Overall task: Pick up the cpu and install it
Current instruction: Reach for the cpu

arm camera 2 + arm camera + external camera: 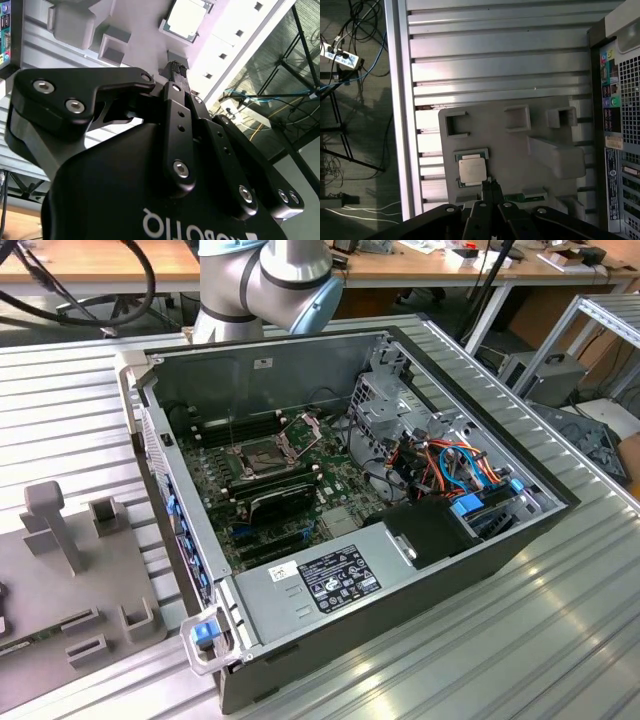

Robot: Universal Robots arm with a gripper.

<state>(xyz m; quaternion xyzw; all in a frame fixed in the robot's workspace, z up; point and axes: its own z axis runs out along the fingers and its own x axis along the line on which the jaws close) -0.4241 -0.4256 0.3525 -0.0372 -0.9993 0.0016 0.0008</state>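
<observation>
The cpu [471, 169] is a small square chip with a dull silver top. It lies flat in a square nest of the grey fixture plate [495, 142], and the second wrist view also has the cpu [186, 20] in sight. My gripper [491, 186] hovers above the plate beside the chip's edge, its black fingers pressed together with nothing between them. Seen from behind, the gripper [176, 69] points toward the plate, clear of the chip. The open computer case [300, 350] holds the green motherboard [330, 485] with its dark socket [262, 453], whose metal frame is swung up.
The grey fixture plate [70, 570] carries raised blocks and slots, left of the case in the exterior view. The case's rear panel [620, 100] stands close to the plate. A ribbed aluminium table [495, 55] lies under everything. Cables and a power strip [340, 57] lie on the floor past the table edge.
</observation>
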